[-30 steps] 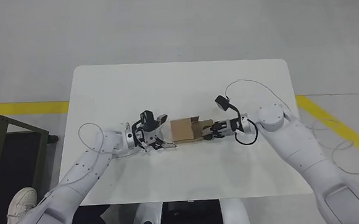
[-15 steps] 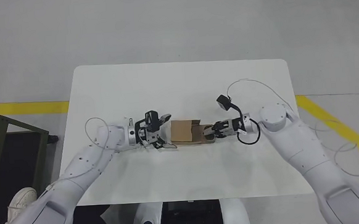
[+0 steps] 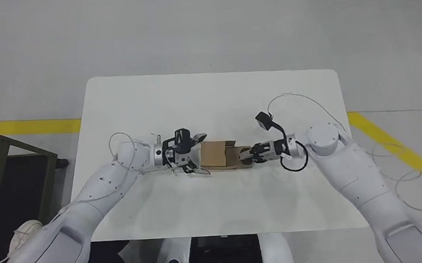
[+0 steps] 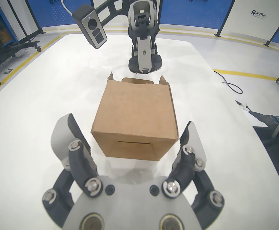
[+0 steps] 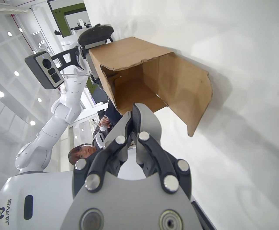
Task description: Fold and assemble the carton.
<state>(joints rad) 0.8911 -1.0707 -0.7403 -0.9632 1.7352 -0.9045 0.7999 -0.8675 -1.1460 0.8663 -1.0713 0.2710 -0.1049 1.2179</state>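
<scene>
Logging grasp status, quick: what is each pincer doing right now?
Left pincer: open, at the box.
Right pincer: shut; hold on box unclear.

Brightly lit from ceiling lamps (image 5: 9, 33), with only soft, pale shadows on the table (image 4: 54, 87) just beside the carton (image 4: 135, 117) and wide-angle bending well away from it.

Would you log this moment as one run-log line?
carton: on table, one end open | left gripper: open, at closed end | right gripper: shut, at open end
</scene>
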